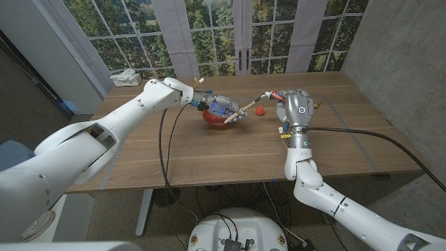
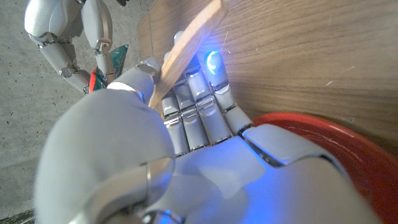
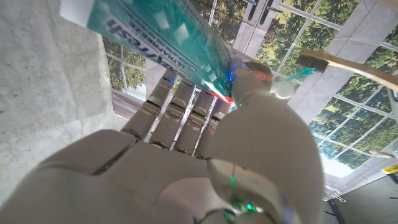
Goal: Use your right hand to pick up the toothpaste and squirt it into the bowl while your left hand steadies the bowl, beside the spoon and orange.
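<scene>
**Inspector A:** Reporting on the right robot hand (image 1: 296,104): it is gripping the toothpaste (image 3: 155,38), fingers wrapped round the tube, raised above the surface (image 1: 230,157) at about three o'clock from the bowl (image 1: 221,117).

**Inspector B:** And the tube's nozzle end?

**Inspector A:** It is pointing toward the bowl, reaching over near the orange (image 1: 260,110) (a small reddish-orange object just beside the bowl's three o'clock side). It is not yet over the bowl itself, as far as I can judge.

**Inspector B:** The left robot hand (image 1: 209,104)?

**Inspector A:** It is holding a wooden toothbrush above the red bowl, fingers closed round the handle. The wooden toothbrush (image 2: 186,46) is slanting above the bowl, bristle end sticking out toward two o'clock, crossing over those fingers.

**Inspector B:** Progress?

**Inspector A:** Pick-up is done and the toothbrush is in the left hand. I am seeing no paste in the bowl, though its inside is largely hidden. Remaining, in my judgement: squeezing paste onto the bristles.
</scene>
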Controlling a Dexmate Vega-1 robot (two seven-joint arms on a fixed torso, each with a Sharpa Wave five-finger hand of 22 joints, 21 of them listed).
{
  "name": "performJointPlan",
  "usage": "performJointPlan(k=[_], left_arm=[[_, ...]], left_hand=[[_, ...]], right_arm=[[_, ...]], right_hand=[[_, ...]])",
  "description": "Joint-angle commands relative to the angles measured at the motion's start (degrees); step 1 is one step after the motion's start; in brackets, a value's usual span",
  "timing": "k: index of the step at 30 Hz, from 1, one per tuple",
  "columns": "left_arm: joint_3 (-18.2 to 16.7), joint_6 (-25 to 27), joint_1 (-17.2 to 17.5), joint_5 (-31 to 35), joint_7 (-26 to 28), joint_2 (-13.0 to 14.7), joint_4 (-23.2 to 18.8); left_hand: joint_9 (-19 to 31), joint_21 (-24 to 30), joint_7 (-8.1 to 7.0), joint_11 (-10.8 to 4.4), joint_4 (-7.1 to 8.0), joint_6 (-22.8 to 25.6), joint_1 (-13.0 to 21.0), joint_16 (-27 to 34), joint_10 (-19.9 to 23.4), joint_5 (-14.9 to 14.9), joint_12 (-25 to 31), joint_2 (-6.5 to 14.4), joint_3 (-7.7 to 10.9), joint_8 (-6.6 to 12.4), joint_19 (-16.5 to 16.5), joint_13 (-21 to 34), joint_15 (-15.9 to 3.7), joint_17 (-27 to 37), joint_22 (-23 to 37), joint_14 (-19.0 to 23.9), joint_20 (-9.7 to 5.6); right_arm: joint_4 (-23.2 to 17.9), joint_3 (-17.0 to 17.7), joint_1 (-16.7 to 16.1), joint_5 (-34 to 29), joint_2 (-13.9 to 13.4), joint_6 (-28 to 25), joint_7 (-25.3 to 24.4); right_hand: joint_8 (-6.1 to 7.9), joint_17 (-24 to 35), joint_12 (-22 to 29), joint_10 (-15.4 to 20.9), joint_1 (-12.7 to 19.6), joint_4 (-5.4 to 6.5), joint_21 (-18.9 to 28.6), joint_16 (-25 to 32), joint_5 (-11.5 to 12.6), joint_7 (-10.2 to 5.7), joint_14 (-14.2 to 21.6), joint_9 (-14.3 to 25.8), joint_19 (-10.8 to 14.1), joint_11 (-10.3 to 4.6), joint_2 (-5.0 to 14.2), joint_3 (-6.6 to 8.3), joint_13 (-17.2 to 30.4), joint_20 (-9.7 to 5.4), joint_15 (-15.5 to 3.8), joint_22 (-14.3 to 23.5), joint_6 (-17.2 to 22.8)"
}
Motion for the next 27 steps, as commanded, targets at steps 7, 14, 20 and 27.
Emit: performJointPlan(k=[7, 14, 20, 27], left_arm=[[0.0, -0.7, -0.4, -0.1, -0.5, -0.5, 1.5], [0.0, -1.1, -0.6, 0.1, -0.9, -0.7, 2.3], [-0.2, -1.4, -0.5, -0.1, -1.3, -0.7, 2.6], [-0.4, -1.7, -0.4, -0.3, -1.5, -0.7, 2.7]], left_hand=[[0.1, 0.3, 0.61, -8.96, 0.0, 1.2, 6.7, 0.2, 10.0, 0.4, -0.1, 6.7, 0.35, 0.1, -0.3, 0.3, -5.47, 0.2, 0.1, 1.7, -5.09], [0.2, 0.3, 0.55, -8.89, 0.02, 1.1, 6.7, 0.1, 10.1, 0.4, -0.2, 6.7, 0.35, 0.15, -0.3, 0.2, -5.49, 0.2, 0.1, 1.6, -5.11], [0.2, 0.3, 0.64, -8.95, 0.01, 1.2, 6.7, 0.1, 10.1, 0.4, -0.2, 6.7, 0.35, 0.13, -0.3, 0.3, -5.46, 0.2, 0.1, 1.7, -5.14], [0.2, 0.3, 0.63, -8.94, -0.01, 1.2, 6.7, 0.1, 10.1, 0.4, -0.2, 6.7, 0.36, 0.14, -0.3, 0.4, -5.49, 0.2, 0.1, 1.7, -5.19]], right_arm=[[-3.0, 3.1, -1.3, 8.0, 1.1, 2.4, 1.0], [-2.9, 3.2, -1.3, 8.9, 1.1, 2.9, 0.8], [-3.4, 3.6, -1.4, 10.5, 1.1, 3.9, 1.2], [-3.9, 4.1, -1.6, 11.8, 1.4, 4.3, 1.5]], right_hand=[[-0.92, 0.4, -1.3, 1.3, -1.0, 1.01, 0.6, -1.1, 0.3, -0.66, -0.4, 0.2, -0.2, -2.69, 0.48, 0.4, 3.4, -2.22, -5.86, 0.0, -1.3], [-2.05, -0.1, -3.5, -1.1, -3.9, 1.76, 1.0, -3.1, 0.1, -0.51, -2.5, 0.2, -0.3, -2.72, -0.64, -0.54, 2.3, -1.63, -5.42, -0.1, -3.9], [-2.37, -0.4, -4.4, -1.8, -5.3, 2.11, 1.1, -3.8, 0.1, -0.31, -3.0, 0.2, -0.3, -2.67, -1.08, -0.96, 1.7, -1.38, -5.24, -0.1, -4.6], [-2.7, -0.9, -5.3, -2.3, -7.0, 2.59, 1.2, -4.7, 0.1, -0.26, -3.6, 0.2, -0.2, -2.61, -1.5, -1.44, 0.9, -1.15, -5.22, -0.2, -5.3]])
